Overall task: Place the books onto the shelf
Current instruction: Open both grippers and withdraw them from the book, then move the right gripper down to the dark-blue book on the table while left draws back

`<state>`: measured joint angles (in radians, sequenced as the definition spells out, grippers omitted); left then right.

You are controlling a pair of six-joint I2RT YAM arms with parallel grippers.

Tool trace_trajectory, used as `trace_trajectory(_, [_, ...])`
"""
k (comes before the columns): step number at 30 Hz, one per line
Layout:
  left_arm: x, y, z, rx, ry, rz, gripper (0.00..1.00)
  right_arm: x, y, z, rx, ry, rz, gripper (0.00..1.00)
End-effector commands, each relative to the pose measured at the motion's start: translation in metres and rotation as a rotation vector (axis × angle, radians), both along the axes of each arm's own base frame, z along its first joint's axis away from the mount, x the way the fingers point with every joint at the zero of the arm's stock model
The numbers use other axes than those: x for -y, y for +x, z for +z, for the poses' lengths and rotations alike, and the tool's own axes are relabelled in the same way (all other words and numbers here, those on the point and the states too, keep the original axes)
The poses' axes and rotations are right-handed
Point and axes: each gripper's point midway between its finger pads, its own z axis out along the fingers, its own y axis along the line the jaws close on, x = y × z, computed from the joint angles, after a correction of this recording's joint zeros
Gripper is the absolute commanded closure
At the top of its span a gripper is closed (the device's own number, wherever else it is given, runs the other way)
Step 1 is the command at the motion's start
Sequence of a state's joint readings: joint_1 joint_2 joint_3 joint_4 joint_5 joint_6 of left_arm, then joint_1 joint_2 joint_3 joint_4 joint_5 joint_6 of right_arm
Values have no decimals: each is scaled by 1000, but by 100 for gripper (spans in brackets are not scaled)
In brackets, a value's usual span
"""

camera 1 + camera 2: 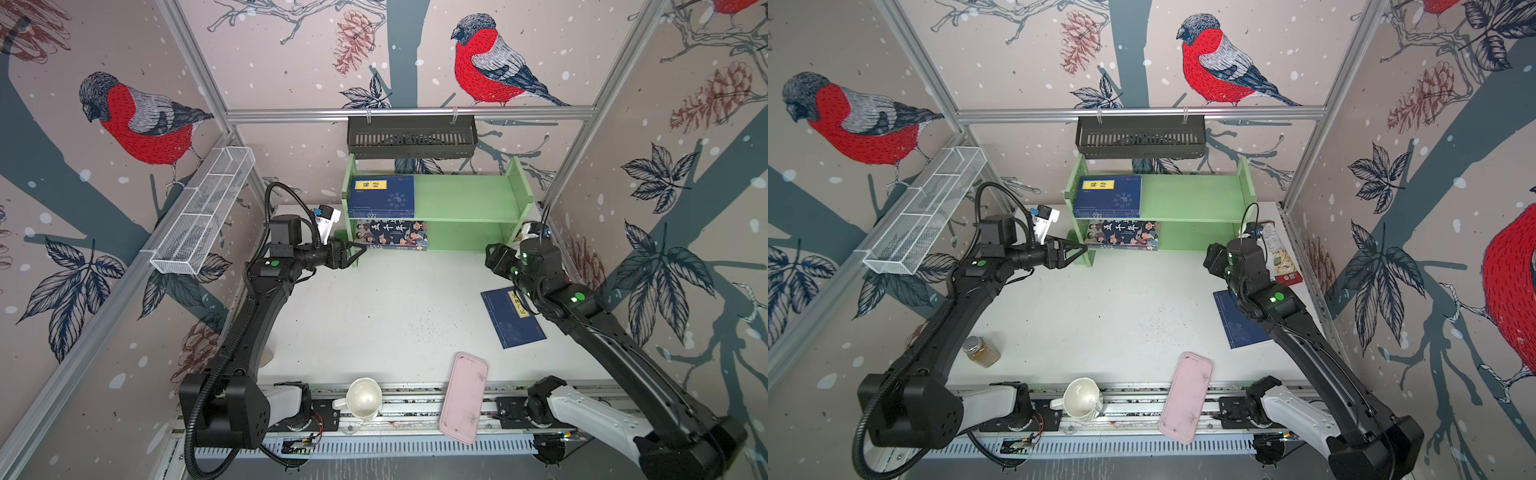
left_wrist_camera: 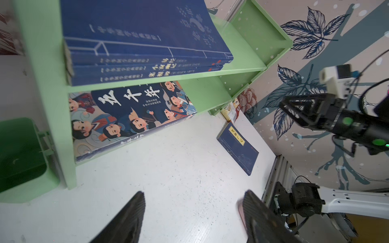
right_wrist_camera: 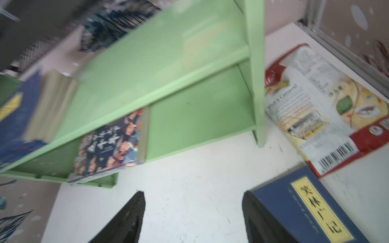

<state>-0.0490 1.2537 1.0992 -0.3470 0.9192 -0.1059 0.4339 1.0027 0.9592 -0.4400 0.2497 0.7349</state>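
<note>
Your last loose book is the navy book (image 1: 513, 320) with the yellow label. It lies flat on the counter (image 1: 374, 316) at the right, well apart from the shelf (image 1: 465, 199) and partly hidden under the right arm in both top views. The right wrist view shows it just beside a printed snack bag (image 3: 326, 101).

The rest looks done. A stack of navy books (image 1: 382, 197) lies flat at the left end of the upper tier, and the left wrist view shows three spines there. The cartoon book (image 1: 392, 235) lies on the lower tier below them, its front edge about flush with the shelf's. By my count that makes four books placed and one to go, and the right part of both tiers is bare.

Your right end effector (image 3: 193, 192) is wide and holds nothing. Only bare counter shows between its fingers, and the loose book lies just behind one finger. Your left end effector (image 2: 194, 192) is also wide and empty, and it hovers near the left side panel of the shelf.

What you have left, I judge, is to pick up that one book and put it on a tier, most likely with the right arm.
</note>
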Motion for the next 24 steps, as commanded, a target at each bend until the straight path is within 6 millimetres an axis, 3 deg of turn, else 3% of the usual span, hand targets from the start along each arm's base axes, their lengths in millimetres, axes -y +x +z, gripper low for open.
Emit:
trace_trajectory(1, [10,-15,4,-34,-58,-69,25,18,-1,-38,-111,13,-89,22])
trace_trajectory(3, [13,-18,5,-37,-65,-80,24,35,-3,-58,-148,31,-164,18])
trace_trajectory(11, [24,-29,3,-54,-75,-124,22,81,-8,-95,-167,132,-294,14])
trace_trajectory(24, [36,-44,6,-77,-92,-181,20,138,-6,-151,-322,151,-396,12])
